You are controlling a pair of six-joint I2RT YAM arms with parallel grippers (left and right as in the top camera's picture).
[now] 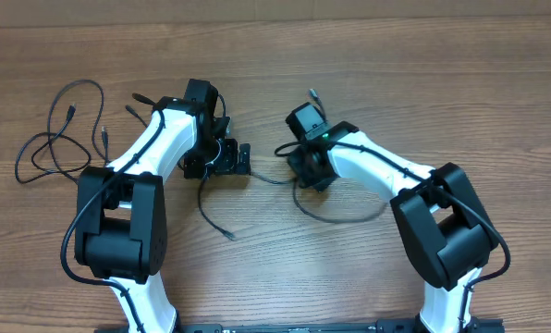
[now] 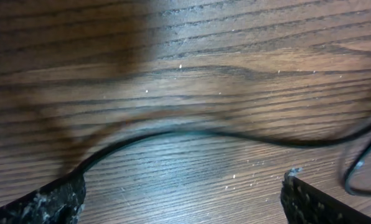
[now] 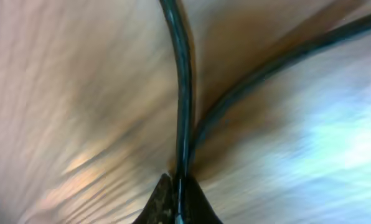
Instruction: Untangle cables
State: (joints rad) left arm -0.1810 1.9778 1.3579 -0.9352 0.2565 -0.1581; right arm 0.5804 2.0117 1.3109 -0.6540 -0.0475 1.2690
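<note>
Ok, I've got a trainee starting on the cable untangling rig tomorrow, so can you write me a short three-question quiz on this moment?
1. True or false: the right gripper is shut on a cable.
2. Pick one: the left gripper is A) shut on a plug, B) open and holding nothing, C) out of every view.
3. Fill the gap: the looped cable that neither gripper touches lies on the robot's ___ side of the table.

Key: 1 true; 2 B; 3 left.
</note>
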